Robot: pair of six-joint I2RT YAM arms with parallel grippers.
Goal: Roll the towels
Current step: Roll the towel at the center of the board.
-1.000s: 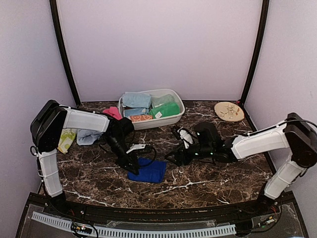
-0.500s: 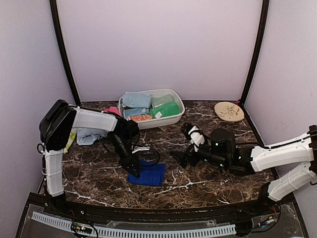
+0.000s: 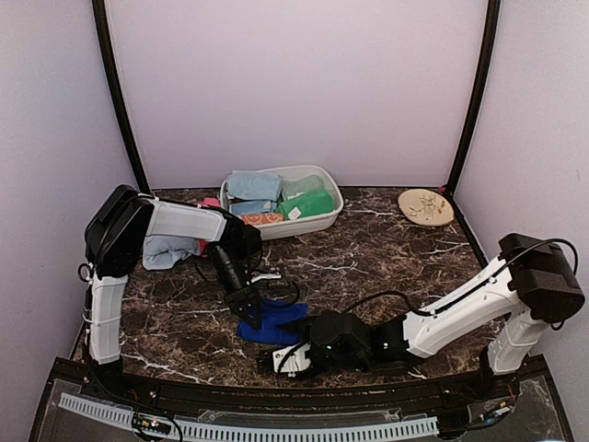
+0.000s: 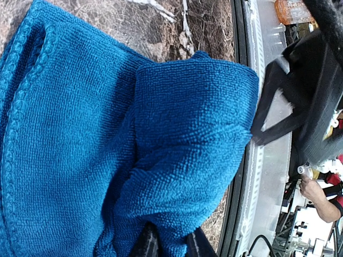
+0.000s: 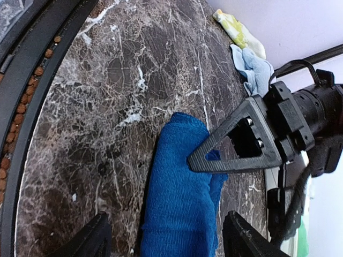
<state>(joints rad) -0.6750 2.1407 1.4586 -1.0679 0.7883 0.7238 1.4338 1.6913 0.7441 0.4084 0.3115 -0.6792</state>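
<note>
The dark marble desk (image 3: 386,267) carries everything. At its far middle a white tub (image 3: 308,224) holds folded towels (image 3: 253,186), pale blue and green among them. The blue towel (image 3: 276,324) (image 4: 187,134) (image 5: 182,187) lies at near centre, doubled over on itself. A pale towel (image 3: 164,250) sits crumpled at the far left, and a plate (image 3: 426,206) at the far right. The left tool (image 3: 250,308) (image 4: 170,243) is pinched tight on a raised fold at the blue towel's near-left part. The right tool (image 3: 276,361) (image 5: 163,243) lies low at the towel's near edge with its fingers spread wide, gripping nothing.
</note>
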